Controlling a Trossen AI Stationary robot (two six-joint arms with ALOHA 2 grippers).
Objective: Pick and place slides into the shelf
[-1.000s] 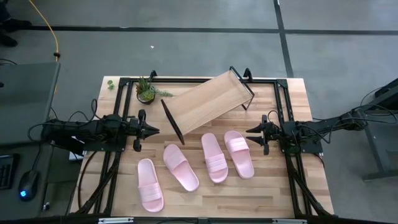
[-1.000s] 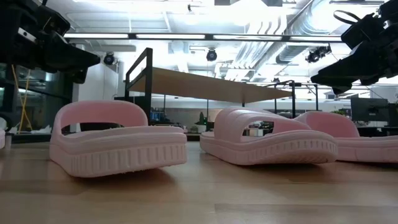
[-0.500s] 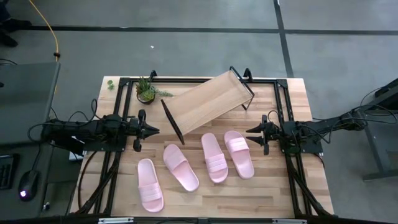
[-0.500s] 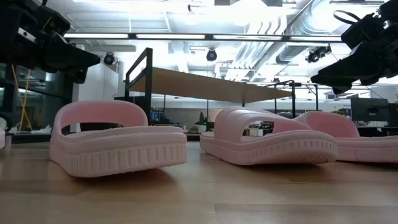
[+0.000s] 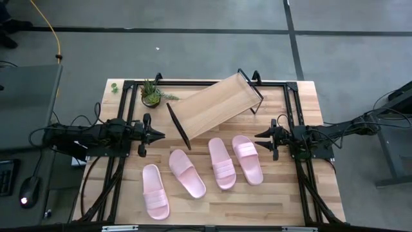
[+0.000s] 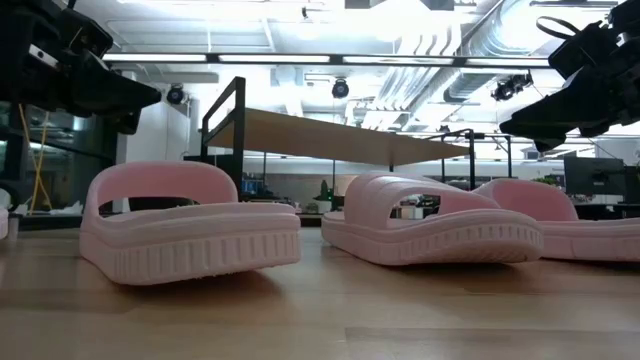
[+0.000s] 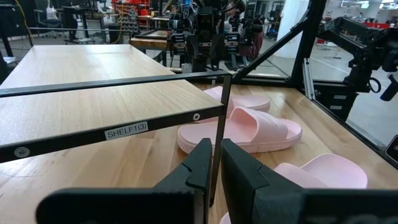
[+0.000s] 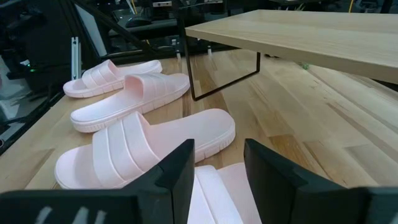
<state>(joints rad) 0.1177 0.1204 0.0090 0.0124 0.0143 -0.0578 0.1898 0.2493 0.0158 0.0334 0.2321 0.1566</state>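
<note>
Four pale pink slides lie in a row on the tabletop: the leftmost slide (image 5: 155, 200), the second slide (image 5: 187, 173), the third slide (image 5: 222, 163) and the rightmost slide (image 5: 247, 159). The shelf (image 5: 212, 106), a slanted light-wood board in a black frame, stands behind them with nothing on it. My left gripper (image 5: 158, 135) hovers left of the shelf's near end, shut and empty; its wrist view shows the fingers (image 7: 199, 165) close together by the shelf (image 7: 93, 81). My right gripper (image 5: 257, 135) hovers just beyond the rightmost slide, open and empty (image 8: 217, 152).
A small potted plant (image 5: 151, 93) stands at the back left, next to the shelf. Black frame rails (image 5: 293, 96) run along the table's back and sides. Bare wood lies in front of the slides.
</note>
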